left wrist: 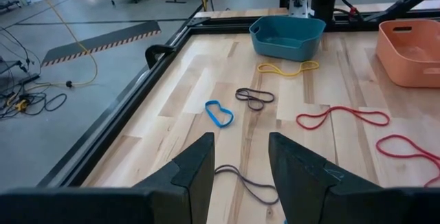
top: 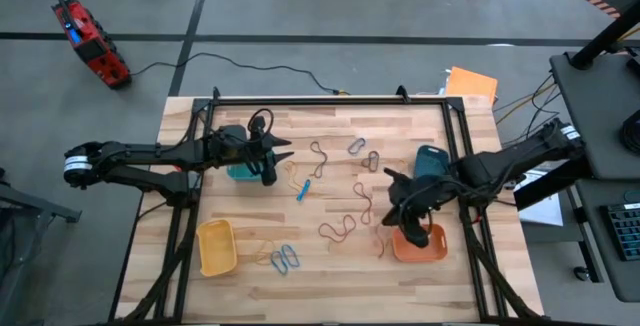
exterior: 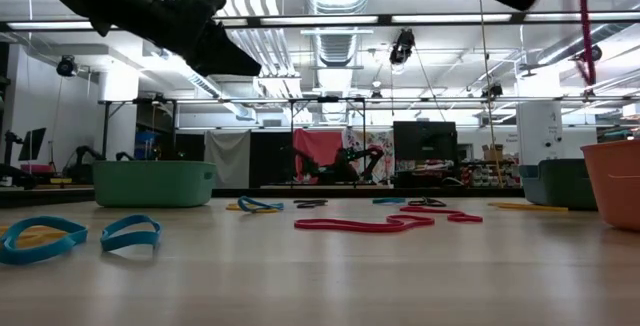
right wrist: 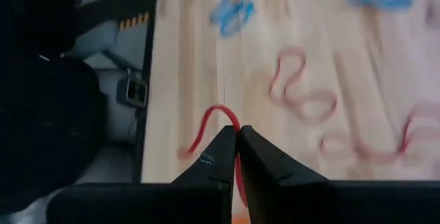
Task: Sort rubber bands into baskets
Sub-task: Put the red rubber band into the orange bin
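On my far left the left gripper hangs over the pale slatted wooden bench, its jaws apart with nothing between them, just beside the shallow teal-green rounded plastic basket. Below that sits the yellow rounded plastic basket, with a pair of thin floppy blue rubber loops near it. Across the middle of the bench I see loose bands scattered: a blue strip, a grey loop, and thin red-brown wavy loops. Further right stands the dark blue plastic basket. The right gripper hovers at the rim of the smooth orange plastic basket; its jaws are pressed together on a thin red rubber band that arches limply from the tips.
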You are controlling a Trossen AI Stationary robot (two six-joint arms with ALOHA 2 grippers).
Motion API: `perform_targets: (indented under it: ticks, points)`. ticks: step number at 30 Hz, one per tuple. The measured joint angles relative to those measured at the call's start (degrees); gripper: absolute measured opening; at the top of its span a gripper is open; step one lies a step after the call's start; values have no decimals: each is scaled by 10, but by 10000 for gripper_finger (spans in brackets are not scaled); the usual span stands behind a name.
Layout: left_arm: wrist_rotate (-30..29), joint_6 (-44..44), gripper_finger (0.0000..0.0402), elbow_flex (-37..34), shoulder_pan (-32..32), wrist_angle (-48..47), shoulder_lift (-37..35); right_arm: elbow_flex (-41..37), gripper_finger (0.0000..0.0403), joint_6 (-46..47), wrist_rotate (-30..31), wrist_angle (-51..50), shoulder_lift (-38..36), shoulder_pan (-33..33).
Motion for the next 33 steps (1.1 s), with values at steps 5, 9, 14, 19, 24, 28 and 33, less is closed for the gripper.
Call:
perform_targets:
  ticks: [5, 9, 14, 19, 24, 28, 33]
  points:
    - [0, 0, 123, 0, 0, 5, 0, 0, 12, 102, -13, -58, 0, 28]
    - [0, 0, 123, 0, 0, 6, 0, 0, 12, 173, -13, -91, 2, 47]
    - [0, 0, 123, 0, 0, 7, 0, 0, 12, 243, -24, -133, 5, 65]
    - [0, 0, 123, 0, 0, 11, 0, 0, 12, 289, -25, -177, 6, 78]
    - [0, 0, 123, 0, 0, 13, 0, -1, 12, 329, -32, -232, 7, 81]
    - [0, 0, 123, 0, 0, 13, 0, -9, 12, 343, -40, -261, 7, 81]
    - [-10, 5, 123, 0, 0, 13, 0, -19, 12, 353, -65, -267, 16, 81]
